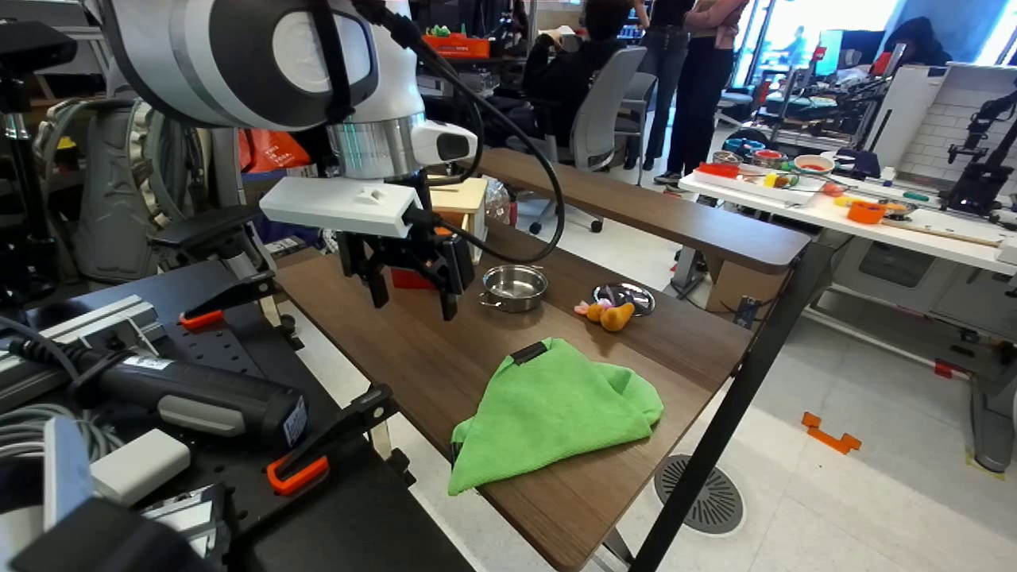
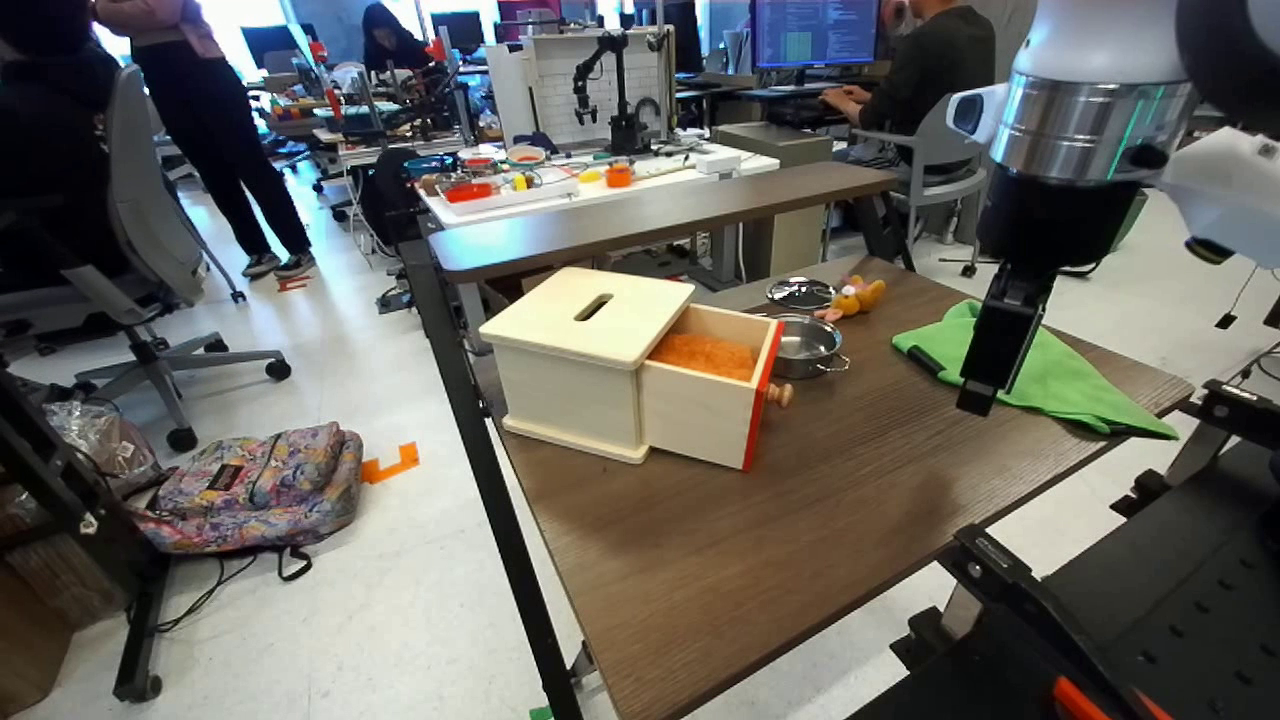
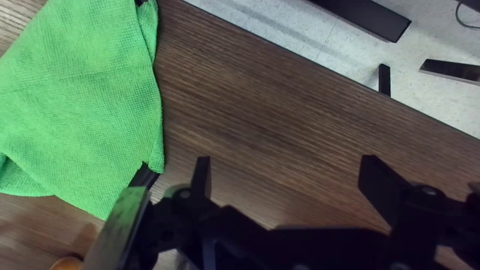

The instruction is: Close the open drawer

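The drawer [image 2: 700,415] is pulled well out of the light tan wooden box [image 2: 570,395] in an exterior view. It has a red front edge, a wooden knob [image 2: 780,395] and orange fluffy material inside. In an exterior view the box [image 1: 470,193] and a bit of the red drawer front [image 1: 411,279] show behind my gripper, mostly hidden. My gripper [image 1: 415,303] is open and empty, above the table and apart from the drawer. It also shows in an exterior view [image 2: 977,398], on the knob side of the drawer. In the wrist view its fingers [image 3: 285,161] are wide apart over bare wood.
A small metal bowl [image 1: 515,290] stands close by the drawer front. A shiny lid [image 1: 639,299] and an orange toy [image 1: 613,316] lie beyond it. A green cloth [image 1: 564,413] lies near the table's end. A raised shelf [image 2: 650,218] runs along one table side.
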`<state>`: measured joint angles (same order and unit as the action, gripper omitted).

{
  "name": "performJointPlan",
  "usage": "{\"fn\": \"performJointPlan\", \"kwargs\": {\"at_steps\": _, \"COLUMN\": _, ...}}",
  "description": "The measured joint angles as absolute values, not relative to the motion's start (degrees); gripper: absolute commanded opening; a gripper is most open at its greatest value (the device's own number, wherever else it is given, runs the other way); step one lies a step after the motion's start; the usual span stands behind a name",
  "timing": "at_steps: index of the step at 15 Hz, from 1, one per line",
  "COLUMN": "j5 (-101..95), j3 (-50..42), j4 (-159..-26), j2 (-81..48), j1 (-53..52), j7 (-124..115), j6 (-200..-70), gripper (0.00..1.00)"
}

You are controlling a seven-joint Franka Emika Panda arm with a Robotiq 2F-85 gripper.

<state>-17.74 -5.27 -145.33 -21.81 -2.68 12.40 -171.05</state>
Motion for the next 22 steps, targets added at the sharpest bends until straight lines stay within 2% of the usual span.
{"fn": "performJointPlan", "kwargs": {"at_steps": 6, "j5": -17.8, "j3": -3.7, "j4": -145.2, "j2": -22.5, "j1": -2.2, "j7": 13.8, "j6": -171.4, "gripper": 1.00}}
{"fn": "performJointPlan", "kwargs": {"at_steps": 11, "j5": -17.8, "j3": -0.3, "j4": -143.5, "j2": -25.4, "j1": -1.3, "j7": 16.2, "j6": -176.8, "gripper": 1.00}}
{"fn": "performJointPlan", "kwargs": {"at_steps": 22, "j5": -17.8, "j3": 7.7, "j4": -135.2, "j2": -34.8, "j1": 5.9, "j7": 21.8, "j6": -177.9, "gripper": 1.00}}
